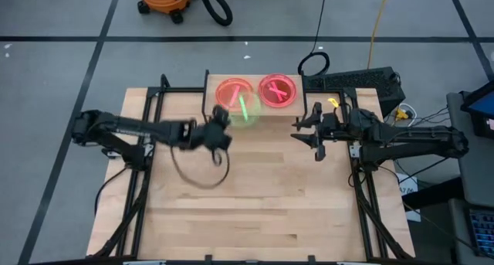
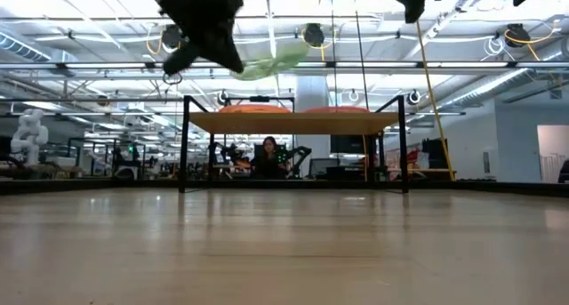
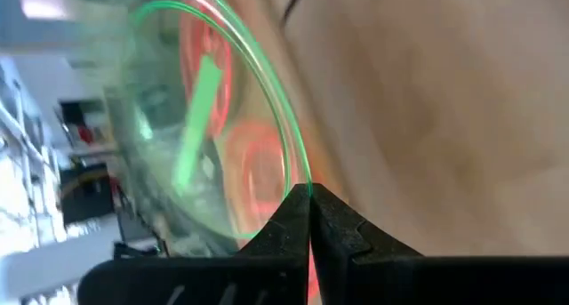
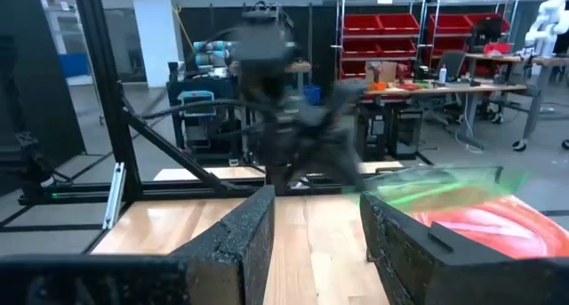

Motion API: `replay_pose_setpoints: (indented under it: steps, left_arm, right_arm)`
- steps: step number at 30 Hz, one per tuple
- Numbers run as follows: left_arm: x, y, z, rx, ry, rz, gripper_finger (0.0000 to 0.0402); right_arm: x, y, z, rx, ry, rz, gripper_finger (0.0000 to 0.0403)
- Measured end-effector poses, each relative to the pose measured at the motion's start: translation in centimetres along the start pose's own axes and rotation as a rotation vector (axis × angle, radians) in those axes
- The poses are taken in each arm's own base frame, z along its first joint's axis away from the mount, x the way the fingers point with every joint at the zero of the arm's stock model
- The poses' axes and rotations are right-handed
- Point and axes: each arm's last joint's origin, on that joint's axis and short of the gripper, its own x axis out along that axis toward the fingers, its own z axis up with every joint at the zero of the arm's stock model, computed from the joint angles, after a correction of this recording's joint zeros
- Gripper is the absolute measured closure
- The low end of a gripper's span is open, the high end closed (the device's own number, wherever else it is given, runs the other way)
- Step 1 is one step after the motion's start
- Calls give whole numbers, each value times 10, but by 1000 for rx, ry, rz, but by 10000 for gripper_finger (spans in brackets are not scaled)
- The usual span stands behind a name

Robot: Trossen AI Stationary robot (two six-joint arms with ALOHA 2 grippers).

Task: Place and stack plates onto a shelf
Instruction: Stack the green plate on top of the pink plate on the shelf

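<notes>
Two pink-red plates (image 1: 234, 90) (image 1: 279, 90) lie side by side on the shelf (image 1: 210, 81), a small light-wood board on black legs at the table's far middle. A neon green translucent plate (image 1: 247, 110) hangs in the air at the shelf's near edge, partly over the left pink plate. My left gripper (image 1: 228, 116) is shut on it, reaching in from the table's left. In the low view the green plate (image 2: 276, 65) is above the shelf top (image 2: 293, 121). My right gripper (image 1: 309, 137) hovers open to the right of the shelf, with nothing between its fingers (image 4: 258, 243). My left gripper pinches the green plate's rim (image 3: 302, 188) between its two fingertips, at the plate's edge nearest the arm. The fingers come from the table's left, slanting down. The plate is lifted clear of table and shelf and juts out tilted beyond the fingertips.
Black frame rails (image 1: 147, 110) run along the table's left and right sides. A loose black cable (image 1: 202, 172) hangs from the left arm over the bare wooden tabletop (image 1: 255, 211). A black box (image 1: 351, 81) lies at the far right corner.
</notes>
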Motion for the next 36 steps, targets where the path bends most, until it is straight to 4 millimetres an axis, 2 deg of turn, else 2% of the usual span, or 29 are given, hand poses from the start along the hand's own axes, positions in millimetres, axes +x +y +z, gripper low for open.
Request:
replay_pose_setpoints:
  steps: [5, 9, 14, 22, 36]
  left_arm:
    - [35, 22, -46, -90, 36, -65, 401]
    - [45, 28, -64, -137, 21, -106, 401]
    - [49, 30, -71, -124, -12, -132, 391]
    - [51, 30, -77, -115, 10, -139, 359]
    - [52, 30, -86, -112, 87, -146, 355]
  right_arm:
    - [-4, 0, -11, 1, 17, -1, 255]
    - [-7, 0, -24, 2, 45, -2, 255]
    - [-8, -2, -30, -23, 54, -40, 255]
    - [-9, -2, -21, -38, -35, -49, 255]
    - [-9, -2, -21, -51, -39, -50, 255]
